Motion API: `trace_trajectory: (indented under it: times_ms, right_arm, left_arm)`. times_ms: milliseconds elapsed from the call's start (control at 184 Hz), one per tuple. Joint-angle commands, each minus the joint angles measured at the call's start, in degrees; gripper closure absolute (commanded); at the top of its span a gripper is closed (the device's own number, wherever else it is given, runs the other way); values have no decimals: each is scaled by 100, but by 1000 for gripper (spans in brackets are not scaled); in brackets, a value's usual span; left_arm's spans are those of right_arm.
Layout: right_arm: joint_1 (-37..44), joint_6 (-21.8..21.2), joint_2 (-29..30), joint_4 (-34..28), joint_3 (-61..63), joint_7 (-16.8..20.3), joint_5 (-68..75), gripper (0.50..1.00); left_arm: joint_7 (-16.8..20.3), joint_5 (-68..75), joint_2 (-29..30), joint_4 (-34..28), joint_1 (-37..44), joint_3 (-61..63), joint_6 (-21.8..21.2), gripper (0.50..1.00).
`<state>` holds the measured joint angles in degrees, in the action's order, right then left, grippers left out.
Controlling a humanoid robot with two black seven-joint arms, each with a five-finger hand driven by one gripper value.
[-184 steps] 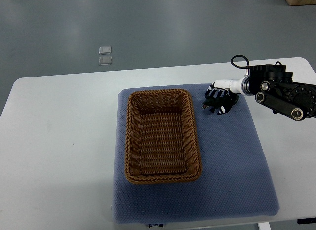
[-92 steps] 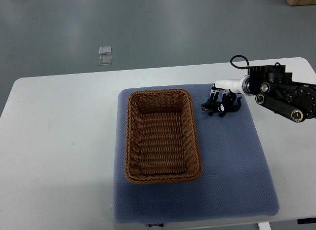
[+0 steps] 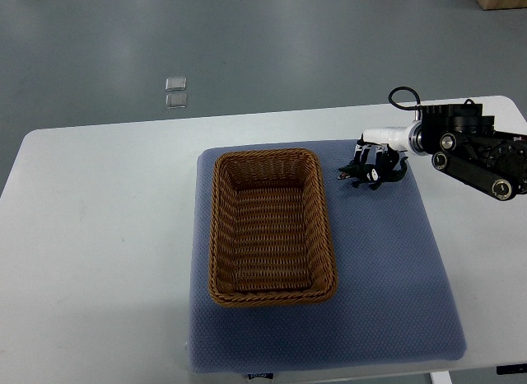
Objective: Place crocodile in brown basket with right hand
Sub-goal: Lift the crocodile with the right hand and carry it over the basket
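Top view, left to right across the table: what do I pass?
table → basket → right hand → arm, coming in from the right edge.

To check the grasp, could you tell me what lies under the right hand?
Under the right hand lies the blue mat, with dark bits poking out beside it, likely the crocodile; the hand covers the rest.

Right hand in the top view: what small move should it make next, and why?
Probably a short lift, straight up. The right hand has its fingers curled over a small dark thing, seemingly the crocodile, low on the blue mat, just right of the brown basket. The basket is empty, so the carry is not yet done.
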<state>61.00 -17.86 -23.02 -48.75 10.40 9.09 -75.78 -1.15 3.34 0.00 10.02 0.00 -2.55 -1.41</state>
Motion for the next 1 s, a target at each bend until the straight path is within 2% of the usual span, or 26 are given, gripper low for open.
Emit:
trace_trajectory:
  times_ms: [0, 201, 478, 766, 995]
  right_arm:
    - [34, -25, -71, -11, 15, -4, 11, 1000]
    - [228, -69, -273, -55, 24, -39, 64, 1000]
    - [685, -403, -546, -275, 112, -65, 99, 1000]
    - [1133, -710, -810, -1312, 314, -4, 125, 1000]
    - [1572, -948, -511, -1672, 314, 75, 125, 1000]
  left_arm:
    - [1, 0, 0, 0, 0, 0, 0, 500]
    - [1, 0, 0, 9, -9, 9, 0, 500]
    - [1, 9, 0, 9, 0, 26, 0, 500]
    - [1, 9, 0, 9, -9, 17, 0, 500]
    - [1, 9, 0, 9, -9, 9, 9, 500]
